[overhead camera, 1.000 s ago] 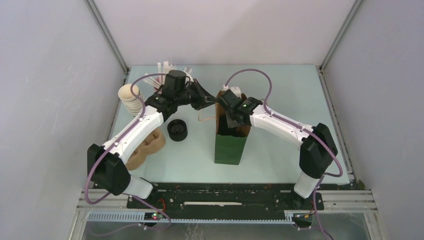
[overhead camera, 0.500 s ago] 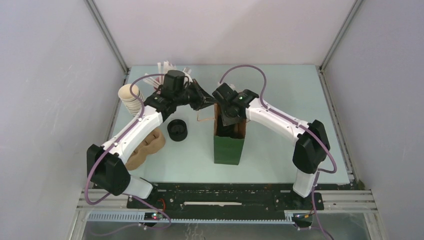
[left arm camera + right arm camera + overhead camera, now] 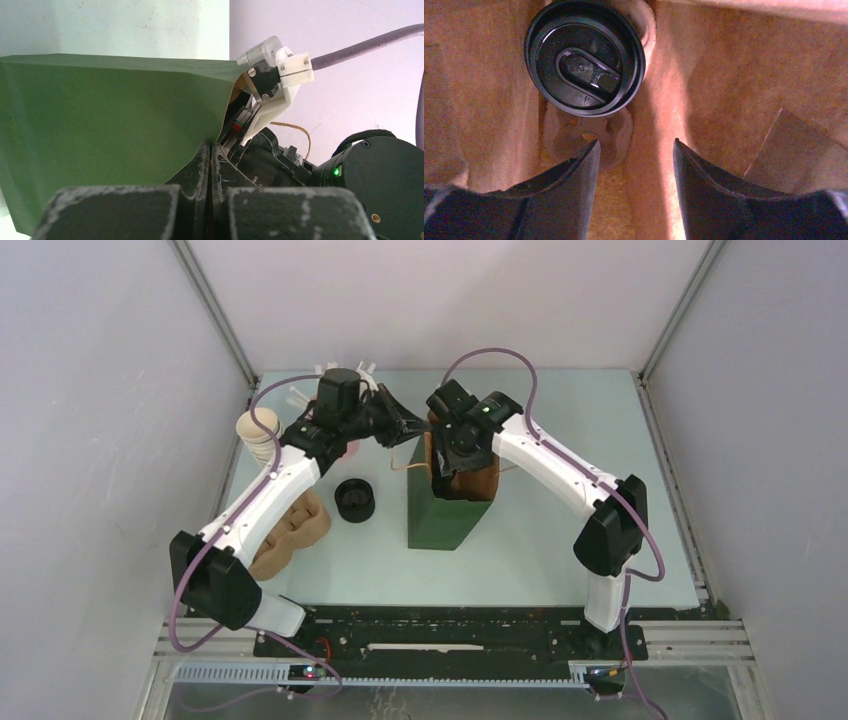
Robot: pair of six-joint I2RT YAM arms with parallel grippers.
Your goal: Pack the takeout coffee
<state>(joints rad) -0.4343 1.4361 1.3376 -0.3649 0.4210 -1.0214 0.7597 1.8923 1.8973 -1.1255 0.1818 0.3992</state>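
The green paper bag [image 3: 440,520] stands on the counter [image 3: 540,550] between the two arms, its mouth open upward and its brown lining showing. The takeout coffee [image 3: 585,57] is inside the bag, low down near the bottom. It is upright, its round black lid faces the opening, and it is seated in a pale moulded holder [image 3: 589,135] that lies on the bag floor. The right gripper [image 3: 636,144] hangs in the bag's mouth directly above the cup. It is released: its two dark fingers stand well apart, nothing lies between them, and neither touches the lid. The left gripper [image 3: 210,152] is at the bag's left upper edge, clenched on the rim of the green paper, with its fingers pressed together and the paper's edge running down between them. Left of the bag, apart from it, a squat stack of loose black lids [image 3: 354,499] sits on the counter. Further left of the bag lies a brown pulp cup carrier [image 3: 290,530], partly under the left arm. A stack of lidless cups [image 3: 259,432] stands at the counter's left edge, well apart from the bag. The bag's twine handle [image 3: 405,472] hangs loose at its left side.
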